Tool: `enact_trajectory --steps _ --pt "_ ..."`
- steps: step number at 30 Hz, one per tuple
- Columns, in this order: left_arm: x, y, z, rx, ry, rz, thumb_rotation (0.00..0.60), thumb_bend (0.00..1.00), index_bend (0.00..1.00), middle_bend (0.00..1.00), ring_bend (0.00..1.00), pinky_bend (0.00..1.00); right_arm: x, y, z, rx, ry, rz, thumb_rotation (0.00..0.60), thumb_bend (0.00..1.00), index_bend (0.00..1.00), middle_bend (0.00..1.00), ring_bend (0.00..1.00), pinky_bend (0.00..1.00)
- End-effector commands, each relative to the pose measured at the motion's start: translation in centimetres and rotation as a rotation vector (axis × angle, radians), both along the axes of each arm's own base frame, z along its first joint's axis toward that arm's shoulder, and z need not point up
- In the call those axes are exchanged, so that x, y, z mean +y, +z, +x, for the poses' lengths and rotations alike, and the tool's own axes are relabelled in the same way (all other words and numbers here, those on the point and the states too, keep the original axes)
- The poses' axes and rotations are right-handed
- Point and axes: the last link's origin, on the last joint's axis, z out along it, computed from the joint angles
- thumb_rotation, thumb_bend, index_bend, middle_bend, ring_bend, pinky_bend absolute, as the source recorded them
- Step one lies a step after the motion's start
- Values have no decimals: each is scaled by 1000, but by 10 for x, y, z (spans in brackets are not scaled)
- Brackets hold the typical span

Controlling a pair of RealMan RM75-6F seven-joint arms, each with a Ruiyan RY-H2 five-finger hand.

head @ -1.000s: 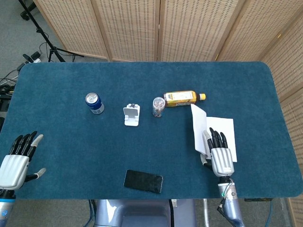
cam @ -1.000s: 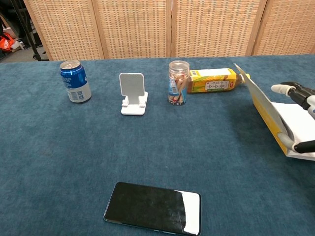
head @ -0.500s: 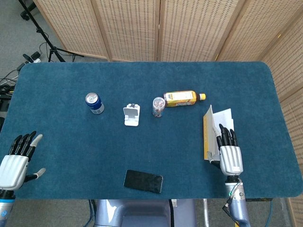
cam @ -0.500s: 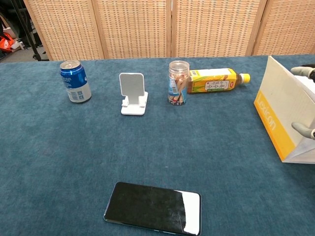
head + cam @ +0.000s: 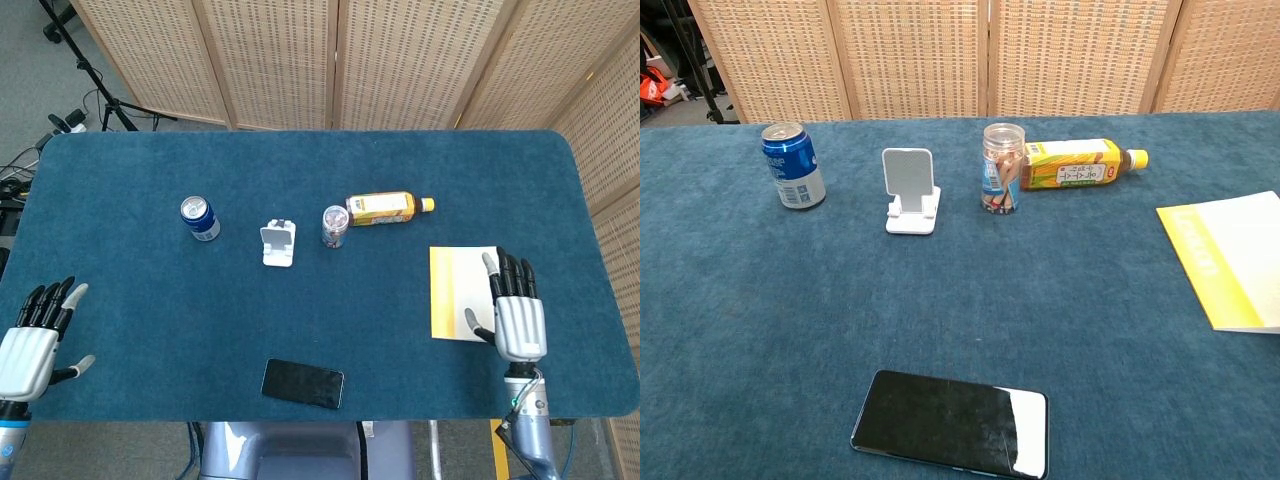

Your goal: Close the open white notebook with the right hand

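Observation:
The notebook (image 5: 459, 291) lies closed and flat on the blue table at the right, its cover white with a yellow band along the left edge. The chest view shows the notebook (image 5: 1230, 258) at the right border, cover down. My right hand (image 5: 516, 311) hovers over the notebook's right part, fingers stretched and apart, holding nothing; the chest view does not show it. My left hand (image 5: 34, 337) hovers at the table's front left corner, fingers spread and empty.
A black phone (image 5: 302, 383) lies near the front edge. Behind it stand a blue can (image 5: 200, 218), a white phone stand (image 5: 278, 243) and a small clear jar (image 5: 334, 226). A yellow-labelled bottle (image 5: 387, 207) lies on its side behind the notebook.
The notebook's cover swung from raised, through upright, down to the right until flat. My right hand moved right with it. The left hand stayed put.

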Motion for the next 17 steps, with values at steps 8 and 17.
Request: enact_trajectory --steps 8,17 --pt "5 0 -7 10 35 8 600 0 0 0 0 0 23 32 -37 152 15 128 600 337 0 0 0 0" --pt "10 -2 -13 20 61 4 600 0 0 0 0 0 49 49 -58 222 -21 129 600 337 0 0 0 0"
